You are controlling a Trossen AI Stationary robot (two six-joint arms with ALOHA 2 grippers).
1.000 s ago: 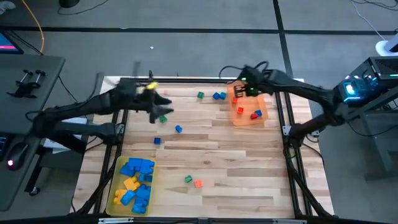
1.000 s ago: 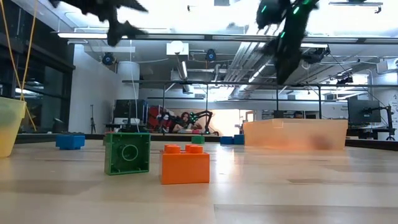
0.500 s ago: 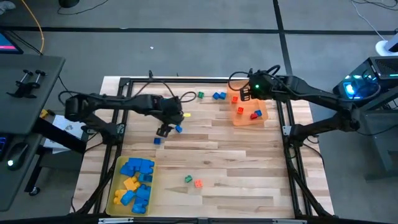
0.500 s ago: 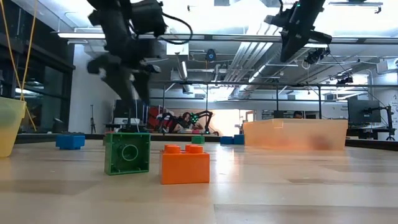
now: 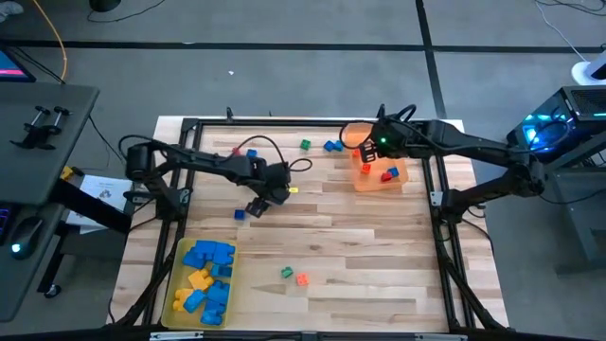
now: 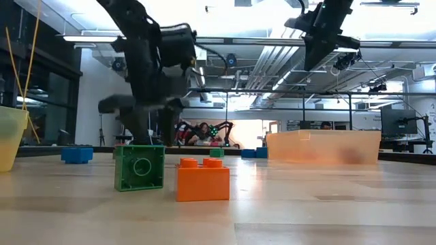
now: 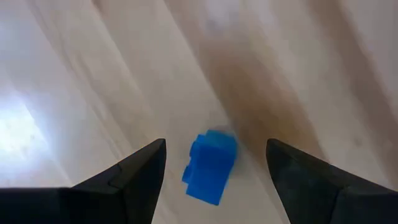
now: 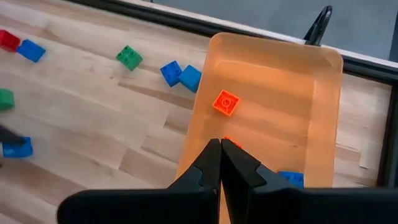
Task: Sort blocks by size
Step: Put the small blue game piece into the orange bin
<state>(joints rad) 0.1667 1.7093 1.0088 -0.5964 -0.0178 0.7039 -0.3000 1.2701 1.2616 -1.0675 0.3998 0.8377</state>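
- The left pincer (image 7: 214, 163) hangs released over a small blue block (image 7: 211, 166) on the worktop (image 5: 379, 246), far from the orange tray (image 5: 402, 173).
- The block lies askew between the fingers; closing now can push it away.
- The right pincer (image 8: 221, 163), clenched and empty, waits above the orange tray.

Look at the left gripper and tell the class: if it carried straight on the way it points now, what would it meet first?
The left gripper points down at the table, fingers open. A small blue block lies between them, so it would probably meet that block first, then the wooden table. Depth is hard to judge.
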